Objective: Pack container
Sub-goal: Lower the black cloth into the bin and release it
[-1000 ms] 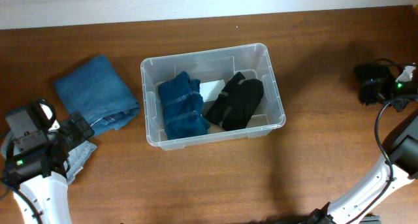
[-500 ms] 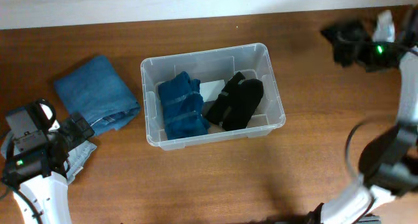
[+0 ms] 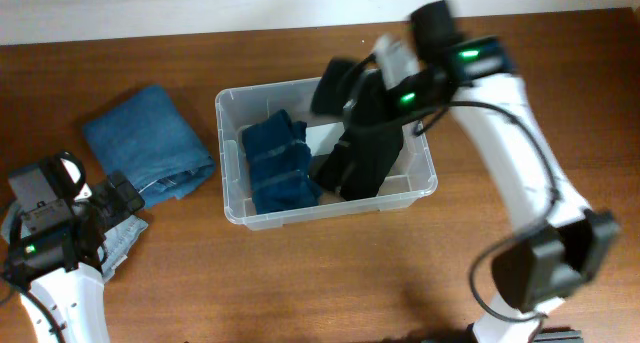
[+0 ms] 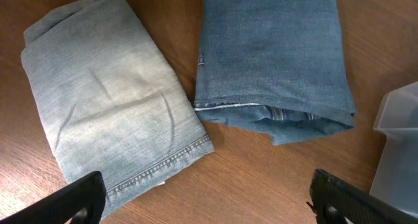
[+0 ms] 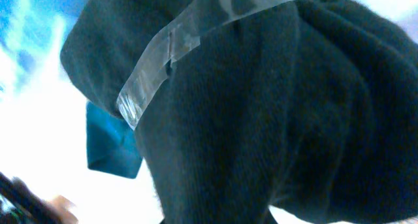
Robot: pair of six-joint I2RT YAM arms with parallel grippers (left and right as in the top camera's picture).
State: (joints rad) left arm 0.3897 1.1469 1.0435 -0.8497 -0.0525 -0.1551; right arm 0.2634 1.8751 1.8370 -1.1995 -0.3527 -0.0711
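Observation:
The clear plastic container [image 3: 228, 113] stands mid-table with a dark blue folded garment [image 3: 278, 163], a black garment [image 3: 365, 163] and its white label [image 3: 322, 138] inside. My right gripper [image 3: 335, 88] is blurred, over the container's far side above the black garment; its jaws are not distinguishable. The right wrist view is filled by a black garment [image 5: 261, 119] with clear tape on it. My left gripper [image 4: 209, 198] is open and empty over the table, near the folded jeans [image 4: 271, 54] and the light denim piece [image 4: 104, 100].
The folded blue jeans [image 3: 145, 138] lie left of the container. The light denim piece [image 3: 125, 238] lies at the front left, partly under my left arm [image 3: 60, 233]. A container corner [image 4: 398, 145] shows at the right of the left wrist view.
My right arm has swung fast from the far right edge of the table to over the container. The left arm and the garments in the container have not moved.

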